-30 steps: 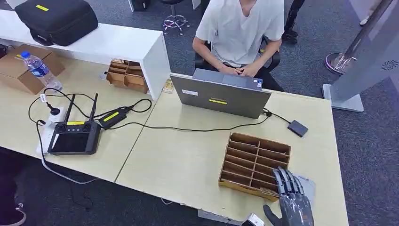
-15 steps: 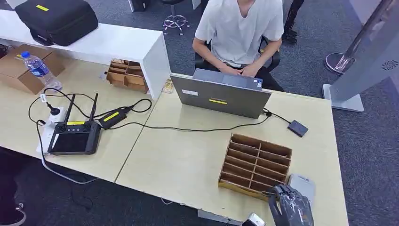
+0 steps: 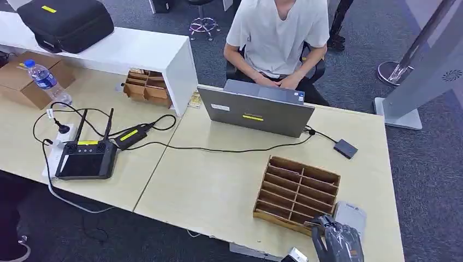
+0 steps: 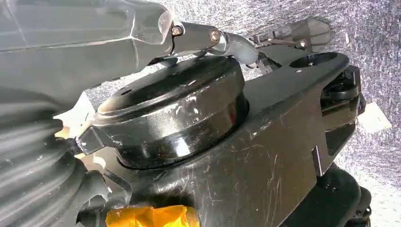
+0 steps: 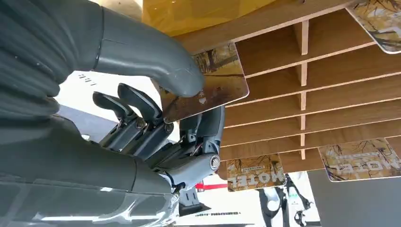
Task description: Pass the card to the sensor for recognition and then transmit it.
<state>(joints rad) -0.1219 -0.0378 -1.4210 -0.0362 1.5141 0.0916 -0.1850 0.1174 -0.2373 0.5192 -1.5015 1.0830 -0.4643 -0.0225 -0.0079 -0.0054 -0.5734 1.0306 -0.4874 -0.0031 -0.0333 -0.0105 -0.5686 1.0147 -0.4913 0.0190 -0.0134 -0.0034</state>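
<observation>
Light wood tables, white counter, grey carpet.

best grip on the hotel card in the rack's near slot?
Pinch the hotel card by its free edge, thumb on one flat face and fingers on the other, coming from the wooden rack's open side. It is thin and flat, as the right hand has it.

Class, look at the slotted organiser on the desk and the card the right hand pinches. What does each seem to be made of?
The brown slotted organiser looks like thin wood or plywood, matte: grain lines and pale cut edges show. The printed hotel card held by the right hand looks like glossy plastic, though laminated paper is possible: it is thin, with rounded corners and a sheen.
</observation>
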